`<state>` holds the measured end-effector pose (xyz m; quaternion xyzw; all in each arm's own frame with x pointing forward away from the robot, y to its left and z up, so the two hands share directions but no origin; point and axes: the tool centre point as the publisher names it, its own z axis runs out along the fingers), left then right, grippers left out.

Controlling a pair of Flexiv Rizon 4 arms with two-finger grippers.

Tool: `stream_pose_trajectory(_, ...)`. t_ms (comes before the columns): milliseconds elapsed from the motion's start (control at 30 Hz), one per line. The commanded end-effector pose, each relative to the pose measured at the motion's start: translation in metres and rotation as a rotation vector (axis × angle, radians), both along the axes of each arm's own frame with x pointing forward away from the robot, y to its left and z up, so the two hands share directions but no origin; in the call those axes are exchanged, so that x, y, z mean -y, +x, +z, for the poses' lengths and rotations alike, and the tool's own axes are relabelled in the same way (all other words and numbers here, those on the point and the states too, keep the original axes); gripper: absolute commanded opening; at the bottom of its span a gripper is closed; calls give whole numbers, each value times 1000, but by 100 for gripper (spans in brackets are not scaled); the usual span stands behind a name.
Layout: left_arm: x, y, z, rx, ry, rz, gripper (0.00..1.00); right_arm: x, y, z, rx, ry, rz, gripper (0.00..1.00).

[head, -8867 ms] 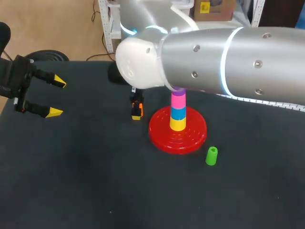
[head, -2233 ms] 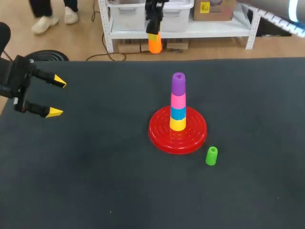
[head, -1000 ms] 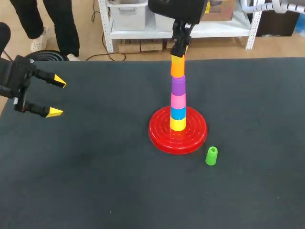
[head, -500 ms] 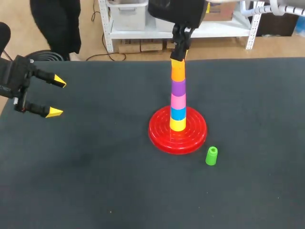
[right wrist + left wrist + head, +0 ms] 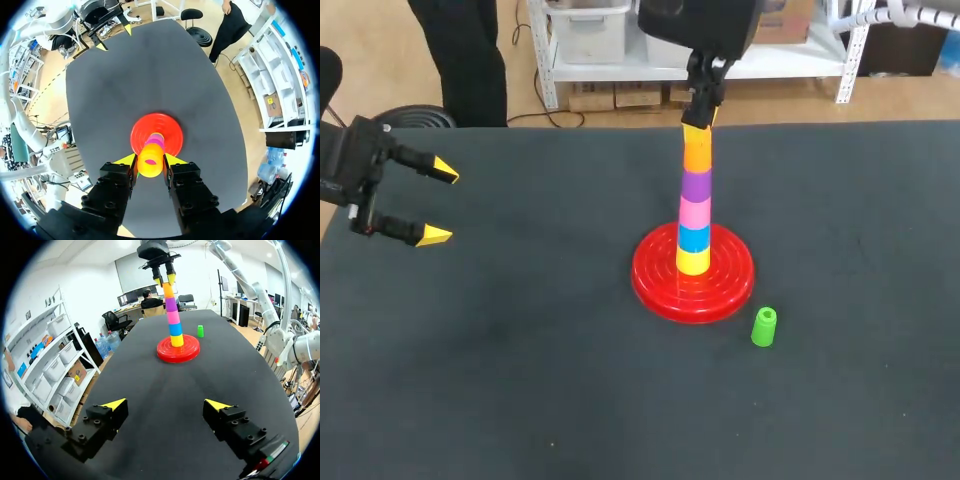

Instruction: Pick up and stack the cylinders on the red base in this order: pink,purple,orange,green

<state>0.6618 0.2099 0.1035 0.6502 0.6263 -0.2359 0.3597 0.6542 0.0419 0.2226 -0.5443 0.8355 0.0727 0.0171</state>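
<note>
The red base carries a tower of yellow, blue, pink and purple cylinders. An orange cylinder sits on top of the purple one. My right gripper hangs straight above the tower, shut on the orange cylinder, one yellow tip on each side of it. The green cylinder stands upright on the table just right of the base's front. My left gripper is open and holds nothing, far off at the table's left edge; in its own view the left gripper faces the tower.
The dark table spreads wide in front of and on both sides of the base. Its far edge runs just behind the tower. My right arm comes in from above at the back.
My right gripper has come down a little with the orange cylinder, which now rests on the purple one. The left arm and the green cylinder have not moved.
</note>
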Motion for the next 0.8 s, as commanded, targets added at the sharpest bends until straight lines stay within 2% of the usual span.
stream_pose_trajectory(33,0,0,-1,3,-1,0,100,5,-6,-9,16,16,-7,0)
stream_pose_trajectory(267,0,0,-1,3,-1,0,100,3,-7,-17,2,31,-8,0)
stream_pose_trajectory(367,0,0,-1,3,-1,0,100,1,-7,-13,29,39,-3,0)
stream_pose_trajectory(400,0,0,-1,3,-1,0,100,0,-8,-11,34,42,-1,14)
stream_pose_trajectory(433,0,0,-1,3,-1,0,100,-1,-8,-8,46,38,0,62)
stream_pose_trajectory(467,0,0,-1,3,-1,0,100,-1,-8,-6,60,38,2,100)
stream_pose_trajectory(600,0,0,-1,3,-1,0,100,-3,-10,6,91,35,5,100)
stream_pose_trajectory(800,0,0,-1,3,-1,0,100,3,-18,27,177,30,-12,100)
